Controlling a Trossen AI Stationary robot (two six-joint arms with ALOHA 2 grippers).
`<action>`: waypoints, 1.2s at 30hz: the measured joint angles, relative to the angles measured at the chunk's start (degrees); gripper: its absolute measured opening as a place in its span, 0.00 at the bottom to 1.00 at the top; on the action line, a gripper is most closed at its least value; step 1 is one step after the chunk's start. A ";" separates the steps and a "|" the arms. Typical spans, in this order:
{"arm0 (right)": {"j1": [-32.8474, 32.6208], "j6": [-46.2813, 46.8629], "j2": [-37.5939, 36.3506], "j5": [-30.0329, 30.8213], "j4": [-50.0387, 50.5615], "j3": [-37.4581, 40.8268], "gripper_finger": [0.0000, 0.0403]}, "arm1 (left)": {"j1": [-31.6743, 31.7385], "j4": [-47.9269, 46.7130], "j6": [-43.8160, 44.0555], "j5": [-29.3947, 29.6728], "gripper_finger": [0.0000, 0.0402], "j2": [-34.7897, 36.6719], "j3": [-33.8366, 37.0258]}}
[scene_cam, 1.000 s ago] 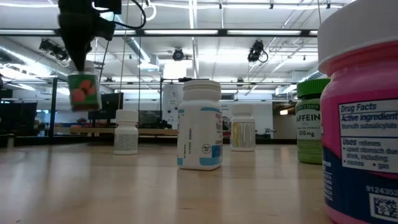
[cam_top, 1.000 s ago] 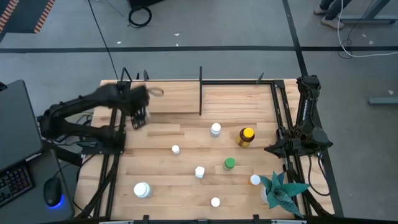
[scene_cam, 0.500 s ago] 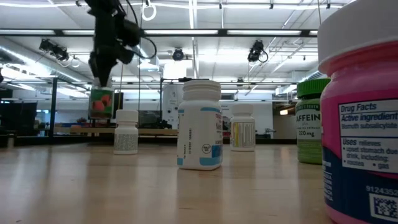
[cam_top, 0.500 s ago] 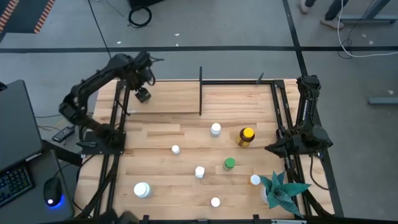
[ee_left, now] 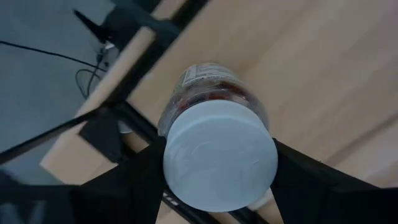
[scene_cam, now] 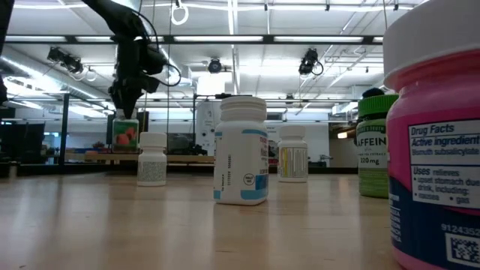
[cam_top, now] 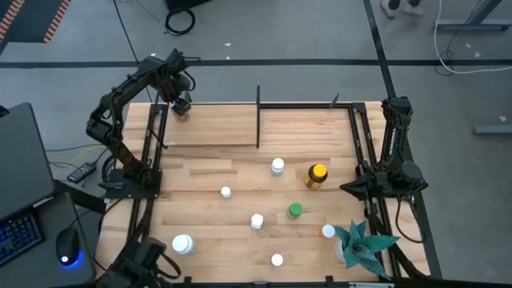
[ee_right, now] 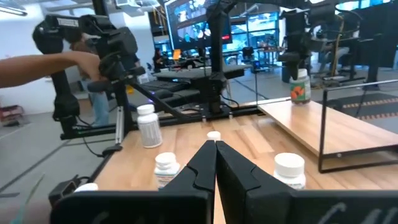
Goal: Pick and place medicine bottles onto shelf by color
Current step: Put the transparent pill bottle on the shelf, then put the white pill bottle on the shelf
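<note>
Basically, the left gripper is out at the far left corner of the shelf, jaws clamped on a small bottle with a white cap and a red-and-green fruit label; in the left wrist view the two dark fingers sit on opposite sides just under the cap, so the spread is only as wide as the bottle itself. In the low view the bottle hangs upright under the gripper, right down near the shelf plank; I can't tell whether it is touching yet. The right gripper is parked at the right edge of the table with jaws fully closed, holding nothing. My read on handling: rigid plastic, light, probably partly full so the contents can shift, nothing fragile here. The smooth round wall is the slip risk, so a grip high on the body under the cap lip, as it is now, looks right; the cap rim gives a stop if it slides. Its narrow base means it could tip if let go tilted, so it wants to be vertical and seated before the jaws open. Left on the table are several white-capped bottles, a green-capped one, and the amber bottle with a yellow cap. That amber one is fatter, so it would need wider jaws. A spiky teal plant stands close to the nearest white cap.
</note>
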State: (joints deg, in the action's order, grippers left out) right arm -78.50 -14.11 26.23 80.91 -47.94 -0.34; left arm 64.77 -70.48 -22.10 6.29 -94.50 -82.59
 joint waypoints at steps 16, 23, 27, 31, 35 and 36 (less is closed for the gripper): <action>2.64 -0.96 0.01 1.94 0.02 0.00 0.04 | 1.58 4.60 6.48 -0.34 0.68 -0.02 0.00; 2.67 -0.90 0.01 1.94 0.02 0.01 0.04 | 1.70 5.72 6.45 -0.32 0.66 -0.07 0.00; 2.67 -0.90 0.01 1.94 0.02 0.02 0.04 | 1.70 6.15 6.48 0.34 0.67 -0.07 -1.17; 2.67 -0.87 -0.01 1.92 0.02 0.02 0.04 | 1.35 4.99 8.41 0.56 0.68 -0.02 -5.77; 2.67 -0.81 0.01 1.92 0.02 0.02 0.04 | 0.36 -0.18 9.95 0.58 0.68 0.00 -11.08; 2.67 -0.54 0.01 1.92 0.02 0.02 0.04 | -0.04 -2.14 10.38 0.56 0.68 0.00 -12.46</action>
State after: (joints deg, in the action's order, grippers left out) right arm -75.83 -14.65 26.24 82.83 -47.92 -0.32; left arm 64.73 -72.62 -11.72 6.85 -94.50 -95.05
